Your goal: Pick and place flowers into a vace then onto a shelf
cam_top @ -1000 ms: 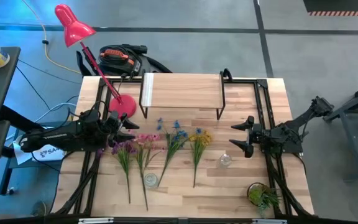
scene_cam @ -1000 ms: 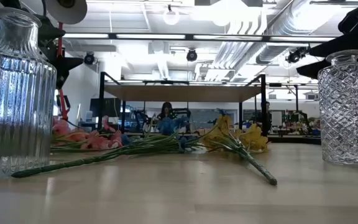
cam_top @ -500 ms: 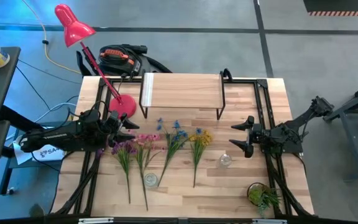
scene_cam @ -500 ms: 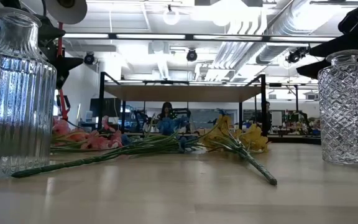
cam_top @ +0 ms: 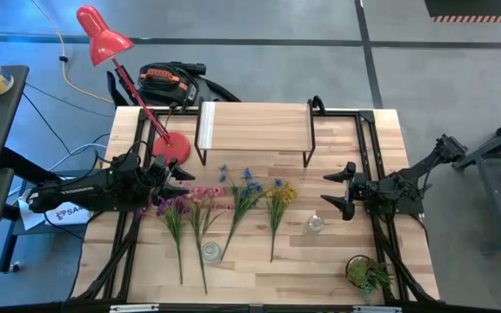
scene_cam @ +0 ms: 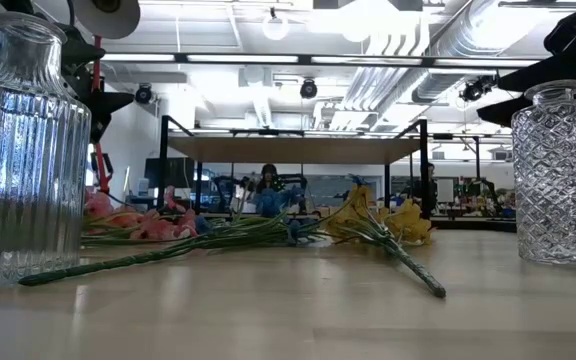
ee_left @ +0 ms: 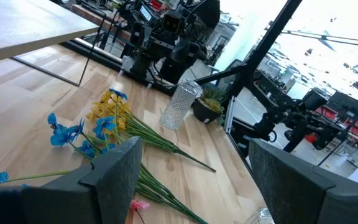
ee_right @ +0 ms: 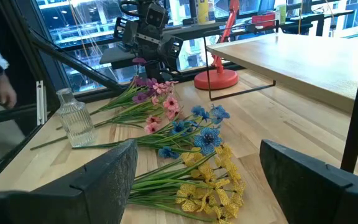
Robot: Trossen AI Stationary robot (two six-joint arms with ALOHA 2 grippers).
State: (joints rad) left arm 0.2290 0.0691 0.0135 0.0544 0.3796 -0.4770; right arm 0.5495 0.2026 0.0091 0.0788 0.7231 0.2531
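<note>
Here's the light wood tabletop (cam_top: 337, 261) from above, and four long green-stemmed artificial flowers lie fanned across its middle: the purple sprig (cam_top: 173, 211) farthest toward nine o'clock, then the pink sprig (cam_top: 203, 198), the blue sprig (cam_top: 245, 188), and the yellow sprig (cam_top: 277, 195) nearest three o'clock, blooms toward twelve, stems trailing toward six. The left gripper (cam_top: 177, 180) sits at the nine o'clock side, jaws spread wide and holding nothing, its tips just beside the pink and purple blooms; from its own wrist camera the two dark fingers (ee_left: 114, 171) frame the blue and yellow flowers with clear air between them. Over at three o'clock the right gripper (cam_top: 336, 191) hovers released too, fingers (ee_right: 107, 174) parted and empty, well apart from the yellow sprig. Just beside it, toward six, stands the clear cut-diamond glass vase (cam_top: 316, 223), upright. The clear ribbed glass bottle vase (cam_top: 210, 251) stands at six o'clock among the stems, between the pink and blue ones. At twelve o'clock the low shelf with a light wood plank top and thin black legs (cam_top: 255, 127) is bare. A red desk lamp with a round red base (cam_top: 170, 146) rests at ten o'clock, and a small green potted plant (cam_top: 368, 274) sits at the five o'clock corner.
</note>
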